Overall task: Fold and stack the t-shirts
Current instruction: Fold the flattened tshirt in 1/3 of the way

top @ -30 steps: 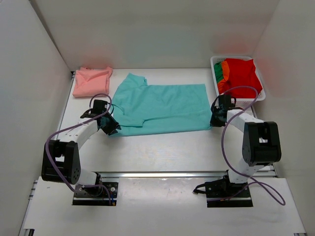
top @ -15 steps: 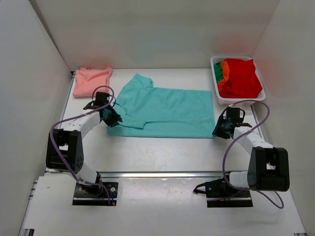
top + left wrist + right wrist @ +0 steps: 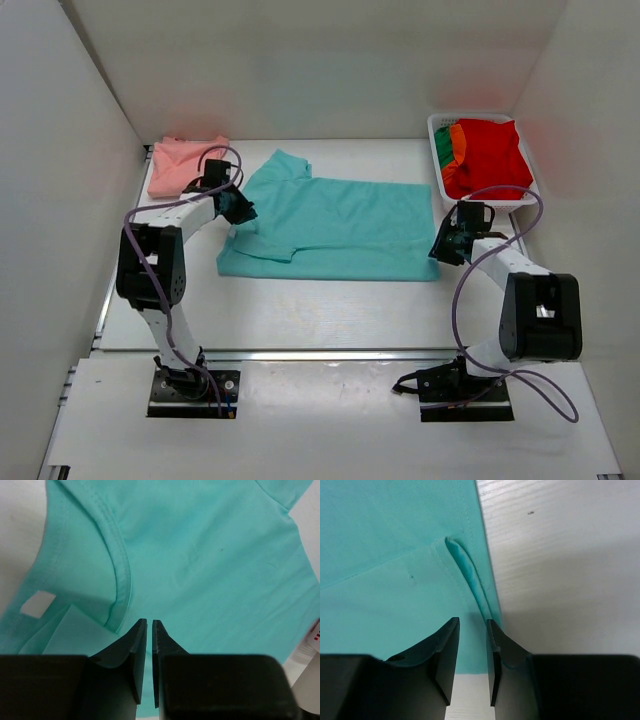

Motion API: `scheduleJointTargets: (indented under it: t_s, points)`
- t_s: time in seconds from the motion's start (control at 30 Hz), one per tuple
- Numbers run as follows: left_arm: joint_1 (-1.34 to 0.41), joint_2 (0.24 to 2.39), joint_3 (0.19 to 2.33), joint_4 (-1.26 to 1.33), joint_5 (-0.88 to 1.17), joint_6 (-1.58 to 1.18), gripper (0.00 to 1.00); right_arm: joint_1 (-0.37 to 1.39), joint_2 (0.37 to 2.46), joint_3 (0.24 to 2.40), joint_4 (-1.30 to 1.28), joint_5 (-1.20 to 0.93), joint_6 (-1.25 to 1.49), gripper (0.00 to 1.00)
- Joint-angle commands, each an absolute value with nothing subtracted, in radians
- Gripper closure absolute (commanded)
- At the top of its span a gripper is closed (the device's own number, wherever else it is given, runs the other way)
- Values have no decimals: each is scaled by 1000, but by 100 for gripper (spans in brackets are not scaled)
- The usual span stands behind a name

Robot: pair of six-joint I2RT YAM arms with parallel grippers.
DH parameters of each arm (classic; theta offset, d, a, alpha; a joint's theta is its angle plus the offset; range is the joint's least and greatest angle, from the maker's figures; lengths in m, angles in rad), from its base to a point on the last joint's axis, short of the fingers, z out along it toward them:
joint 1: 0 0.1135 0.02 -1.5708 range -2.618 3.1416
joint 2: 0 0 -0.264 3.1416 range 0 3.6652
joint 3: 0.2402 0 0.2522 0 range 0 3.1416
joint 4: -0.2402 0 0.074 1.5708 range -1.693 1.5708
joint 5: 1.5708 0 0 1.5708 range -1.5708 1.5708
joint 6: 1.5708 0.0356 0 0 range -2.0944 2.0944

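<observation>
Teal t-shirt [image 3: 340, 225] lies flat mid-surface. L jaws sit at its 9 o'clock edge, R jaws at its 3 o'clock hem. White surface [image 3: 330, 310], white walls [image 3: 300, 70]. Folded pink t-shirt [image 3: 185, 167] at 10 o'clock. Basket [image 3: 436, 122] w/ red t-shirt [image 3: 490, 155] at 2 o'clock. L jaws nearly closed over cloth; can't tell if gripping. R jaws slightly apart, hem fold just ahead, holding nothing.
</observation>
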State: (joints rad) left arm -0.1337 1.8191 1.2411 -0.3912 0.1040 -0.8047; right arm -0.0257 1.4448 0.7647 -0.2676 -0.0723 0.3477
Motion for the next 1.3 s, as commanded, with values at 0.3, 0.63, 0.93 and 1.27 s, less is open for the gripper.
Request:
scheduleJointTargets:
  t_s: [0.3, 0.63, 0.93, 1.27]
  points:
    - [-143, 2011, 1419, -371, 103, -841, 89, -6, 1534, 827, -273, -74, 347, 77]
    - [-120, 2010, 1374, -364, 95, -838, 88, 28, 1557, 804, -301, -60, 345, 100]
    - [-118, 1993, 1339, -359, 89, -845, 88, 8, 1519, 752, -356, -8, 353, 100]
    - [-115, 1980, 1304, -351, 87, -856, 88, -44, 1401, 689, -426, -46, 364, 100]
